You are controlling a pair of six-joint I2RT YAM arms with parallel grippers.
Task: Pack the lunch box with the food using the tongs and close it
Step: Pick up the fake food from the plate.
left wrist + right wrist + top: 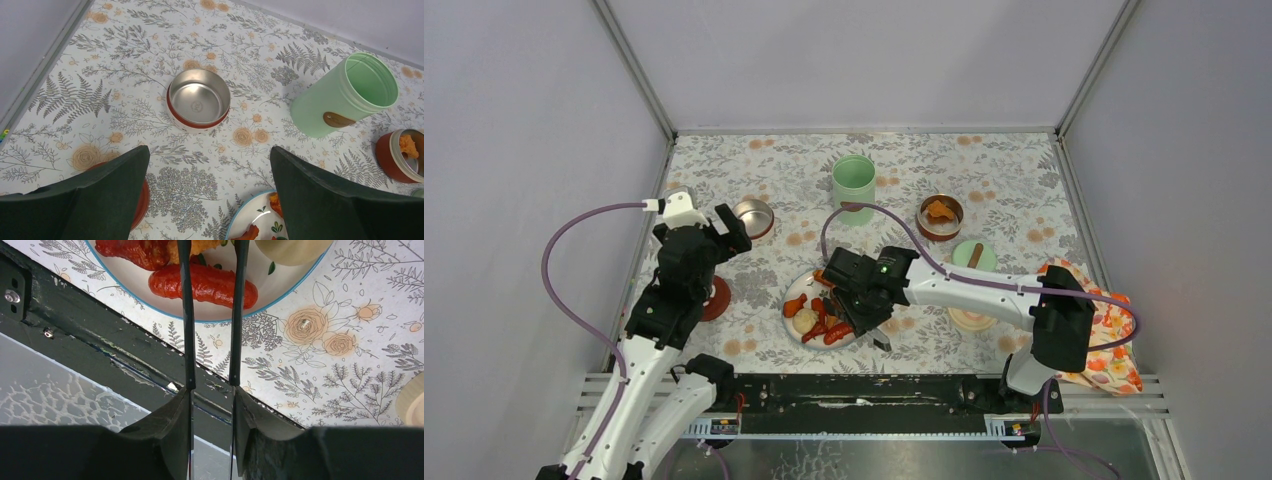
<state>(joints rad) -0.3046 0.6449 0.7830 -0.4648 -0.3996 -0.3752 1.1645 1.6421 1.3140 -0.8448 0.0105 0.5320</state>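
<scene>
Grey walls (pixel 514 150), a fern-print bench (pixel 984 170). The right end effector (pixel 212 400) clamps the tongs (pixel 187 330), their arms close together across a glossy sausage (pixel 202 286) at the near rim of the plate (pixel 137 280); squeezed harder, it could squirt off. Left of the plate, the left end effector (pixel 207 170) gapes empty.

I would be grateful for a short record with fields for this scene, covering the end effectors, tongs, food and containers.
left end effector: open, holding nothing, above the table near the empty bowl
right end effector: shut on tongs, which reach over the plate
food on plate: sausage, ball, among others
jar: upright, lid off
second bowl: holds an orange chunk
jar lid: on the table, right of the plate
</scene>
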